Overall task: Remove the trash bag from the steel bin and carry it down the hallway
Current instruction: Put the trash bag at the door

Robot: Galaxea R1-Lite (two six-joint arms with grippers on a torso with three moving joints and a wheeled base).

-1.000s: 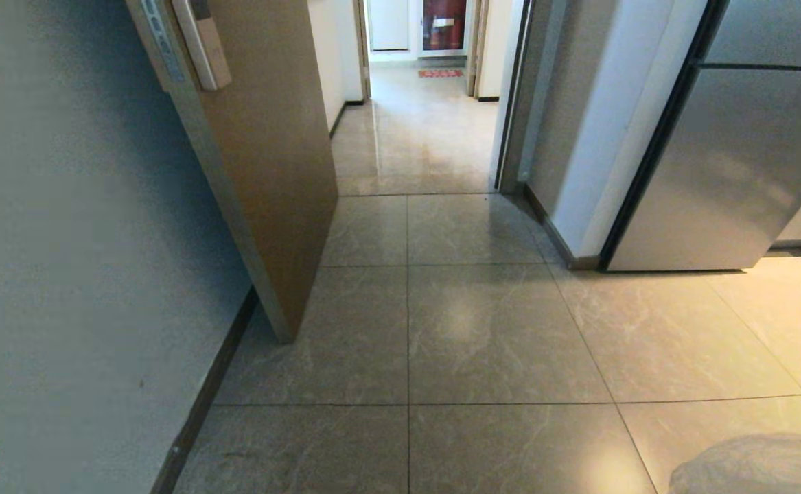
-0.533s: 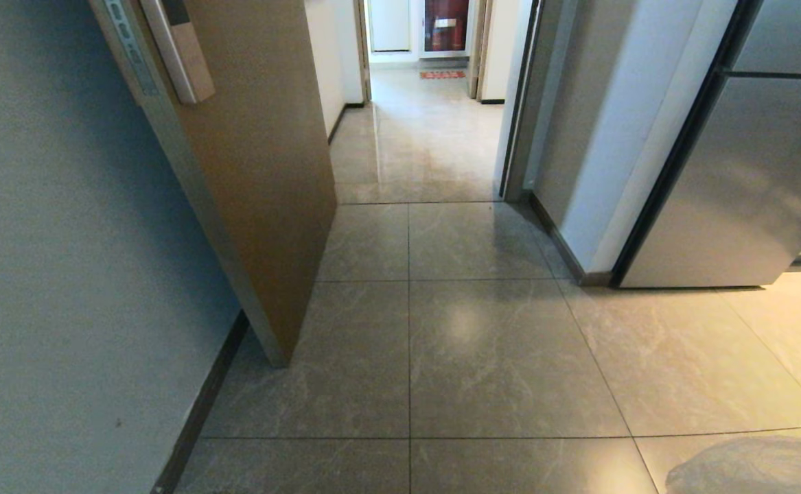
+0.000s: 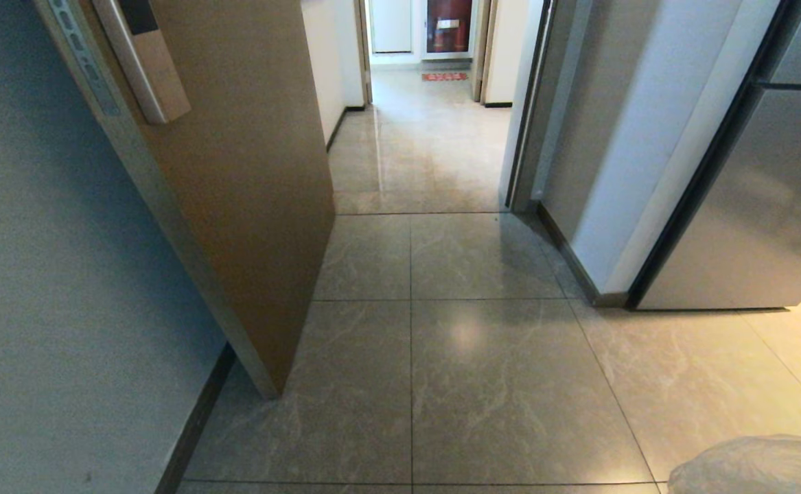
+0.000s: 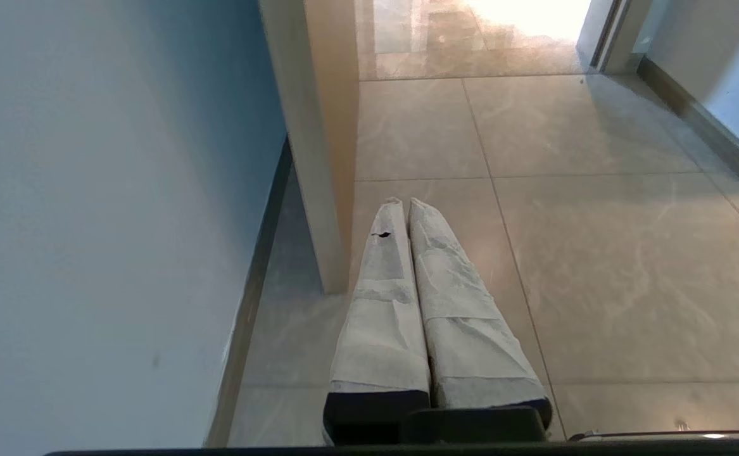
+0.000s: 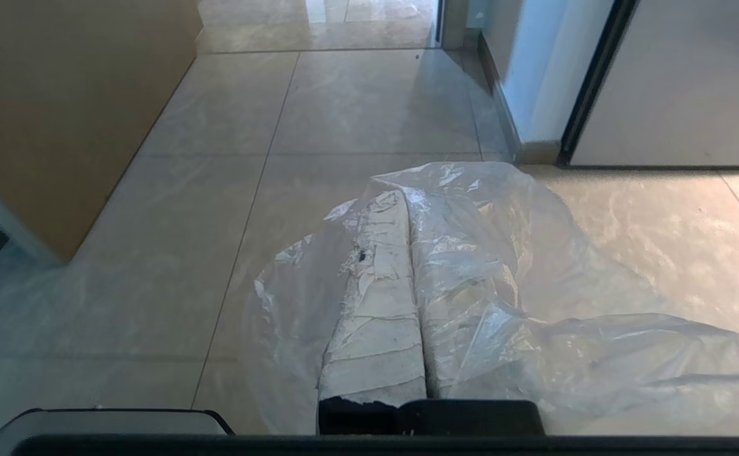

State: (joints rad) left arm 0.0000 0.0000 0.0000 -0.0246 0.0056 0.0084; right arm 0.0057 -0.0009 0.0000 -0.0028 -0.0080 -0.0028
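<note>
Carrying stage, by the look of it: right gripper [image 5: 407,196] is pressed together on the trash bag [image 5: 470,266], film bunched between and draped over its padded fingers [image 5: 375,304]. A pinch on gathered plastic makes sense, since the thin film offers nothing rigid to hold. In the head view the bag [image 3: 757,466] shows only as a pale crinkled lump at the lower right corner, hanging just above the floor tiles [image 3: 496,384]. Contents not readable through the film here.

Left gripper [image 4: 405,202] is pressed together too, holding nothing, parked low near the open door [image 3: 249,192] edge, likely kept clear of the load.

Steel bin is not in any view, so the bag is judged already out.

Further on: door at left, steel-fronted appliance [image 3: 764,219] at right, the hallway [image 3: 421,151] running up the centre to a red mat [image 3: 445,76] at the top. The gap past the door is narrow, so the bag could brush the right corner.
</note>
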